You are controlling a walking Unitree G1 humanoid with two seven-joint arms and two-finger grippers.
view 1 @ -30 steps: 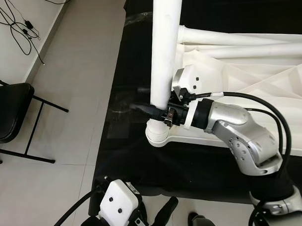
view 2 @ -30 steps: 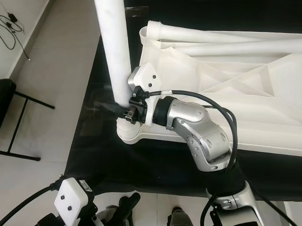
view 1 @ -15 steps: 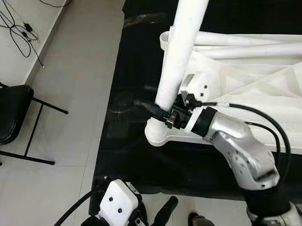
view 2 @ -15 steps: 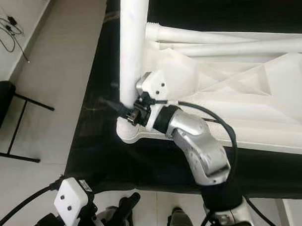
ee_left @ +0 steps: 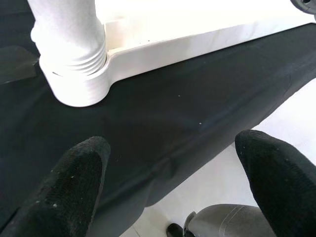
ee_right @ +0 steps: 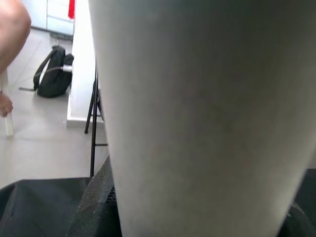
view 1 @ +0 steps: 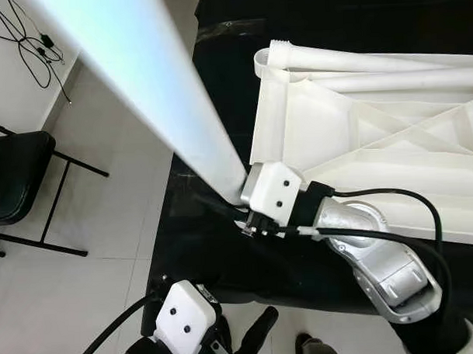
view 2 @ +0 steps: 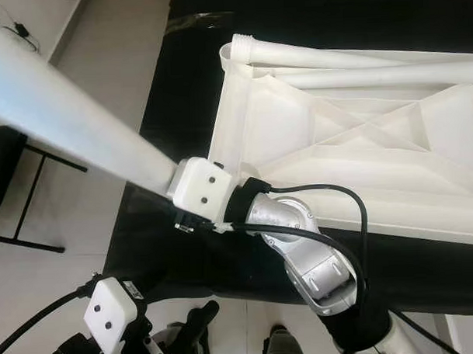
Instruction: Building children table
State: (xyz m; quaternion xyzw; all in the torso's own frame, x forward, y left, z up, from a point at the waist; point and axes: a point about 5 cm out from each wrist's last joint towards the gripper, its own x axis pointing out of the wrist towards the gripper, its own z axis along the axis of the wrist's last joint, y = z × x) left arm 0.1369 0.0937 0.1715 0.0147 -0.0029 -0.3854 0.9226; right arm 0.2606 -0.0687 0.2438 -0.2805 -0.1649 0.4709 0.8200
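The table leg (view 1: 151, 79) and table top (view 1: 359, 134) look like smooth, matt white plastic. They lie on a black cloth (ee_left: 173, 128) with a dull, finely woven surface. The floor (view 1: 112, 181) is pale, slightly glossy tile.

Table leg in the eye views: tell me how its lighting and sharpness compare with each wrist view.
Left eye view: the table leg looms close, soft-edged, washed pale blue-white near the top. Right eye view: same leg, greyer, its upper end blurred. Left wrist view: the tabletop is blown out to flat white, while the left gripper has fairly sharp fingertips. Right wrist view: the leg is dim, grey and featureless.
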